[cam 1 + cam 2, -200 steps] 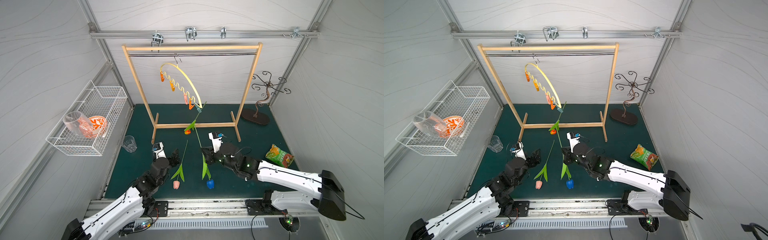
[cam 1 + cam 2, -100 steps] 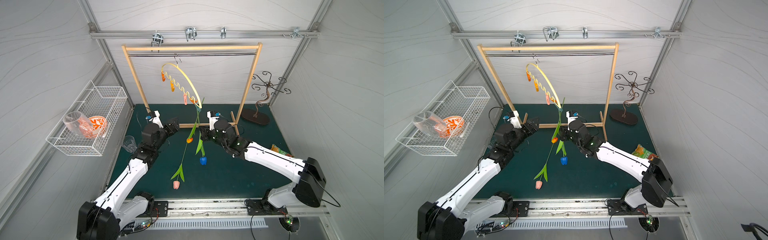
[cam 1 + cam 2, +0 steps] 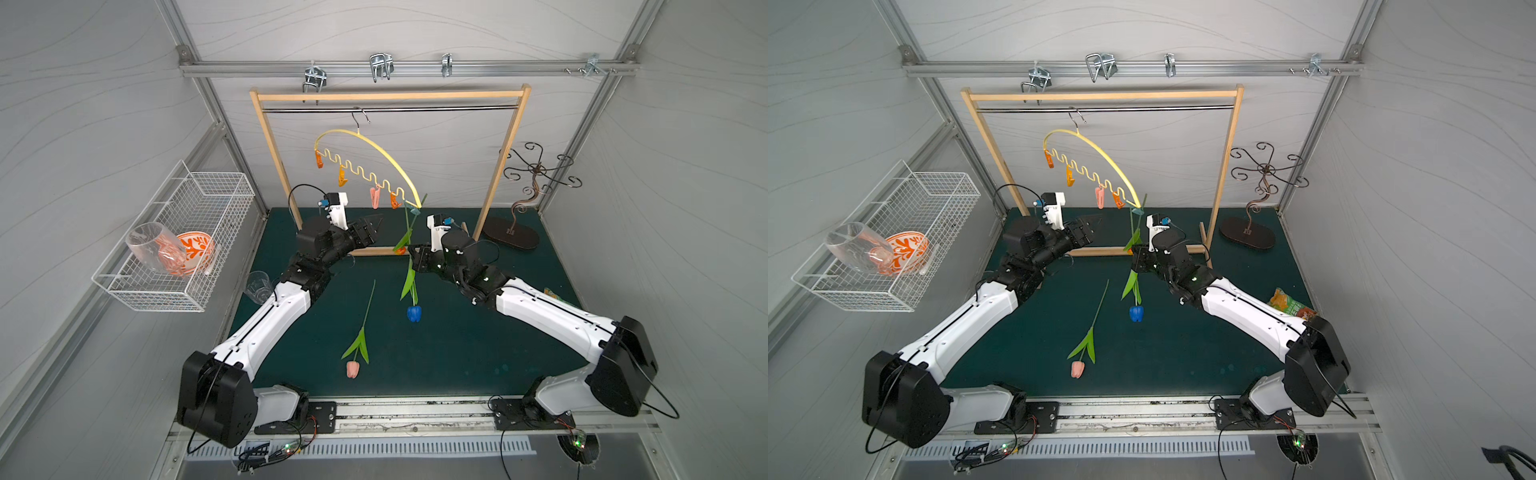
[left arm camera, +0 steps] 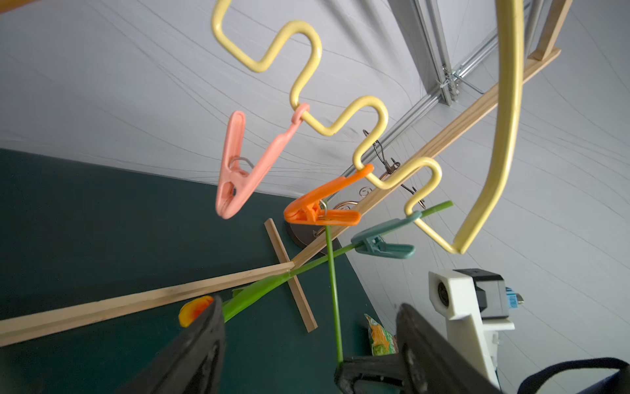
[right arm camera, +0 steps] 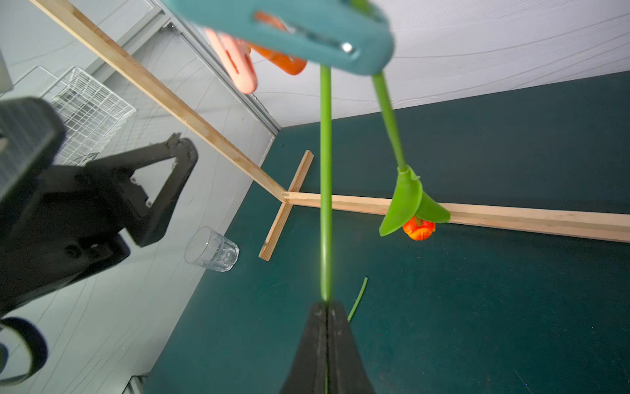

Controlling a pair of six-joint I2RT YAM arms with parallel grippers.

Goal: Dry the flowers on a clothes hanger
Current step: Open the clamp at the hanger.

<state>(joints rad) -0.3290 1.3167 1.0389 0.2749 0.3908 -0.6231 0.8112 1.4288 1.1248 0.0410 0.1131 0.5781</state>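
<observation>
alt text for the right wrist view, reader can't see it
The right gripper, jaws shut, pinches a green stem that rises behind a blurred teal clothespin. An orange-yellow tulip hangs head-down from that clothespin over the dark green mat, with a clear glass and the wooden rack's base beyond.

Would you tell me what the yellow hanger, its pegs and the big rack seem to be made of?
Hanger: probably plastic or coated wire; smooth, glossy pale yellow. Pegs: moulded plastic, fairly matte, with wire springs showing. Rack: bare light wood with visible grain, plus a shiny metal rod.
</observation>
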